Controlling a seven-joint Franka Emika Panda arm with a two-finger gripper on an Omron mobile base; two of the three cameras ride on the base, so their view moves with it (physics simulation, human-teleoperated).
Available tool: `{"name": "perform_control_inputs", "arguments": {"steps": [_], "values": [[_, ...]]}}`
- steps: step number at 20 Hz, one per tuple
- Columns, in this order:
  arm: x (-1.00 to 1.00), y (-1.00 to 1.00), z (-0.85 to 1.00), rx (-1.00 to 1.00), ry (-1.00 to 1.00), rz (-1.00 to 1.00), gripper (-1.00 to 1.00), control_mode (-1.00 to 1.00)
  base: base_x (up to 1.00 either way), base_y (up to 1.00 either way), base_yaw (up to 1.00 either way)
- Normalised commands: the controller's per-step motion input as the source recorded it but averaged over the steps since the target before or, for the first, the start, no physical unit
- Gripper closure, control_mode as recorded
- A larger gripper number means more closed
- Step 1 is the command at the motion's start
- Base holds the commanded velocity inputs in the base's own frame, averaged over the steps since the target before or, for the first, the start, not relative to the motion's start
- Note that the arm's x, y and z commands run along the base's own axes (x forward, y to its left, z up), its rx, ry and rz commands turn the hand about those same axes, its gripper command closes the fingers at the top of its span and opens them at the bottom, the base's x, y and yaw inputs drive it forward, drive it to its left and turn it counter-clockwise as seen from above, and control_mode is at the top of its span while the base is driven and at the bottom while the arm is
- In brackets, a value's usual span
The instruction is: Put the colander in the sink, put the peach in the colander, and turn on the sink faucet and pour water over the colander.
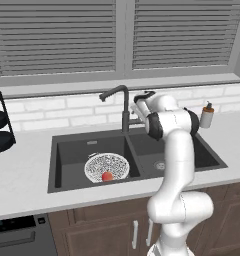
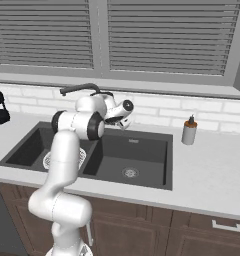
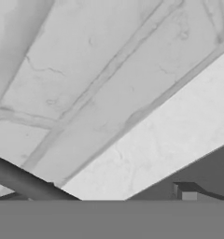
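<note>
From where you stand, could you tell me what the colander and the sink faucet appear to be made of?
The colander looks like white enamel or plastic, matte and finely speckled with dark holes. The sink faucet looks like dark grey metal with a dull finish; as a rendering, neither is certain.

White arm (image 1: 178,150), dark joints.
Smooth rounded glossy links, black band at the wrist joint behind the claw; thick bulbous base segment.

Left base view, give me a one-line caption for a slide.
Peach sits in the colander in the sink's left basin; the arm's hand is raised beside the dry faucet.
</note>
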Motion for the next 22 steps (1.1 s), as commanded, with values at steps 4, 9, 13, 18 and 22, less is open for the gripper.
{"name": "perform_control_inputs", "arguments": {"steps": [4, 9, 13, 18, 22], "values": [[0.19, 0.00, -0.30, 0.00, 0.01, -0.03, 1.00, -1.00, 0.00, 0.00, 0.00], [0.01, -0.06, -0.20, 0.00, 0.00, -0.03, 1.00, -1.00, 0.00, 0.00, 0.00], [0.00, -0.26, -0.11, 0.00, 0.00, -0.05, 1.00, -1.00, 0.00, 0.00, 0.00], [-0.03, -0.35, -0.11, 0.00, 0.00, -0.11, 1.00, -1.00, 0.00, 0.00, 0.00], [-0.04, -0.54, -0.12, 0.01, 0.00, -0.15, 1.00, -1.00, 0.00, 0.00, 0.00]]}}
